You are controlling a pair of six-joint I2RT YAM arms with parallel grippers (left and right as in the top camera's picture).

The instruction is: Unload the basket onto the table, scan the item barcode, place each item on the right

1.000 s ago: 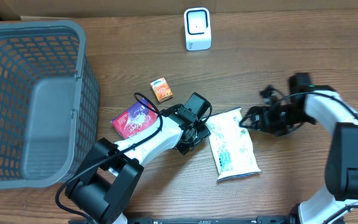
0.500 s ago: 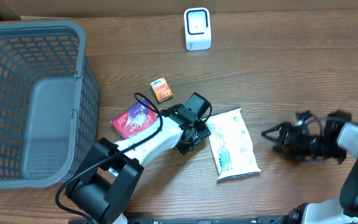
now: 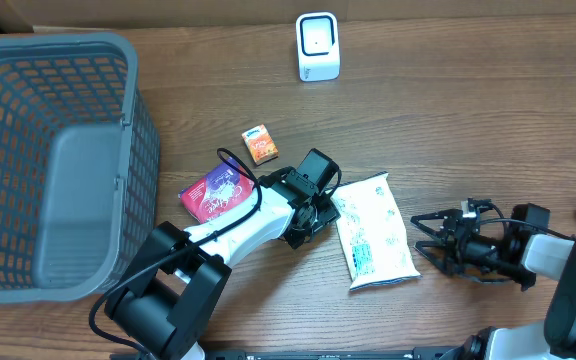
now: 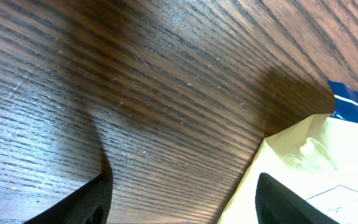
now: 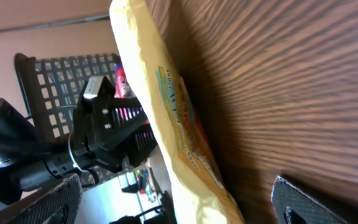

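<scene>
Overhead, the flat white printed plastic pouch [image 3: 373, 232] lies on the brown wooden table [image 3: 468, 120] between the left gripper [image 3: 318, 212] and the right gripper [image 3: 418, 234], both spread apart; the left wrist view shows its corner beside one finger [image 4: 284, 202], and the right wrist view shows its edge ahead.

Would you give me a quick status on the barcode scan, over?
Left gripper open at packet's left edge. Right gripper open, right of packet, not touching. Packet flat on table, unheld. Nothing between packet and scanner.

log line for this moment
left gripper: open at pouch edge | right gripper: open, empty, beside pouch | pouch: flat on table | scanner: untouched
</scene>
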